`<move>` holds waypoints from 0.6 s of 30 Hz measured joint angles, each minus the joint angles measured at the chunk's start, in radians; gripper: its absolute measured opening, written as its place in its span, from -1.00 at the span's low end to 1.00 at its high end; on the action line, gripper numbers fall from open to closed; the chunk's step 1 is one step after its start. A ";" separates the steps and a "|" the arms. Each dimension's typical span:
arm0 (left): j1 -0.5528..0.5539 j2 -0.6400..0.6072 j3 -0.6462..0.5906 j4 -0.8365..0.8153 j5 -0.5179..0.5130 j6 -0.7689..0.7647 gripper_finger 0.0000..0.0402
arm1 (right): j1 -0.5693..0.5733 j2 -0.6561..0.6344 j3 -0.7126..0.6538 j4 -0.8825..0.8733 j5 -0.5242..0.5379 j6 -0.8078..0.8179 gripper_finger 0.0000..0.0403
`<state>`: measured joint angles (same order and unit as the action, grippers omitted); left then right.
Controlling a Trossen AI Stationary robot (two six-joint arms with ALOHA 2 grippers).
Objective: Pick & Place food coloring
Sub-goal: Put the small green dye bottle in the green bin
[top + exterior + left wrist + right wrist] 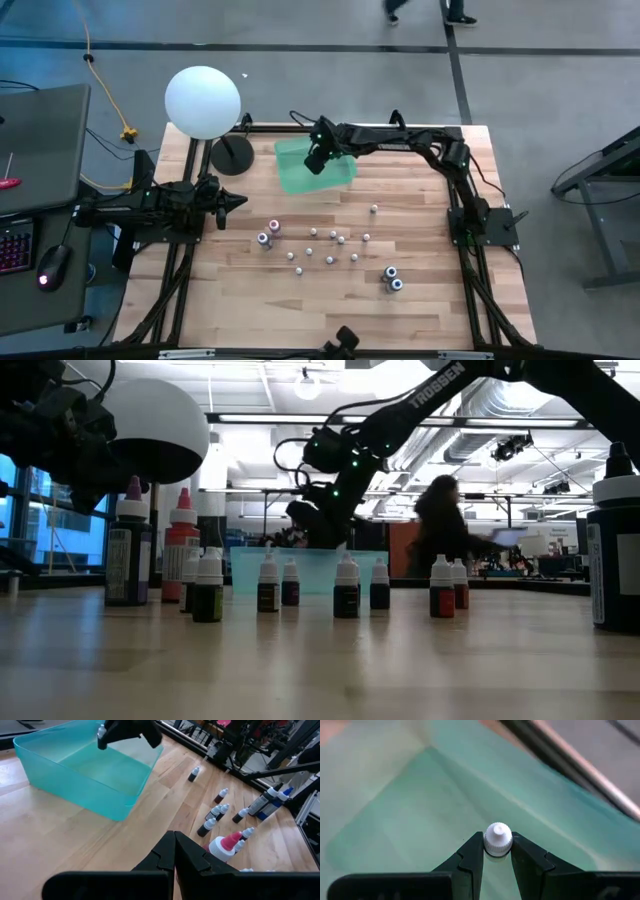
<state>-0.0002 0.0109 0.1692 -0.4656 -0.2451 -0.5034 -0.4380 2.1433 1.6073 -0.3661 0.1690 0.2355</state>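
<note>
High view shows the right gripper (318, 160) reaching across the table (420, 300) and hanging over the green bin (340, 175) at the far side of the wood. Right wrist view shows its two fingers (470, 857) clenched on the white cap of a small food coloring bottle (498, 840), with the bin's pale green floor directly below. Left wrist view catches the same gripper above the bin (75, 775), a whitish cap peeking out at its tip. Other little bottles (330, 245) stand scattered on the wood in the middle of the table, well apart from the bin, with two larger ones (393, 277) nearer the front right and two more (268, 233) toward the left. Near the table's left edge the left gripper (238, 200) waits, its fingers (165, 855) pressed together with nothing between them. A white globe lamp (203, 102) stands at the far left corner, beside the bin.
</note>
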 joint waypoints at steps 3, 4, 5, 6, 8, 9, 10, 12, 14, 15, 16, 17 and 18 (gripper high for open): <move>0.000 0.000 0.000 0.000 0.000 0.000 -1.00 | -0.018 0.000 0.000 -0.019 0.029 0.078 -0.59; 0.000 0.000 0.000 0.000 0.000 0.000 -1.00 | -0.027 0.000 0.000 -0.020 0.020 0.107 -0.59; 0.000 0.000 0.000 0.000 0.000 0.000 -1.00 | -0.035 0.000 -0.001 -0.016 0.010 0.134 -0.59; 0.000 0.000 0.000 0.000 0.000 0.000 -1.00 | -0.042 0.000 -0.009 -0.006 0.007 0.158 -0.59; 0.000 0.000 0.000 0.000 0.000 0.000 -1.00 | -0.057 0.000 -0.026 0.001 0.006 0.191 -0.59; 0.000 0.000 0.000 0.000 0.000 0.000 -1.00 | -0.064 0.000 -0.031 -0.004 0.003 0.204 -0.59; 0.000 0.000 0.000 0.000 0.000 0.000 -1.00 | -0.069 0.000 -0.039 -0.004 -0.005 0.215 -0.59; 0.000 0.000 0.000 0.000 0.000 0.000 -1.00 | -0.079 0.000 -0.055 -0.002 -0.023 0.238 -0.59; 0.000 0.000 0.000 0.000 0.000 0.000 -1.00 | -0.081 0.000 -0.072 -0.004 -0.028 0.241 -0.59; 0.000 0.000 0.000 0.000 0.000 0.000 -1.00 | -0.081 0.000 -0.077 -0.006 -0.024 0.235 -0.59; 0.000 0.000 0.000 0.000 0.000 0.000 -1.00 | -0.080 -0.001 -0.080 -0.005 -0.028 0.229 -0.59; 0.000 0.000 0.000 0.000 0.000 0.000 -1.00 | -0.080 -0.002 -0.082 -0.009 -0.027 0.226 -0.59; 0.000 0.000 0.000 0.000 0.000 0.000 -1.00 | -0.080 -0.003 -0.082 -0.016 -0.027 0.224 -0.59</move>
<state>-0.0006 0.0109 0.1692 -0.4660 -0.2447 -0.5034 -0.5179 2.1407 1.5249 -0.3821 0.1419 0.4590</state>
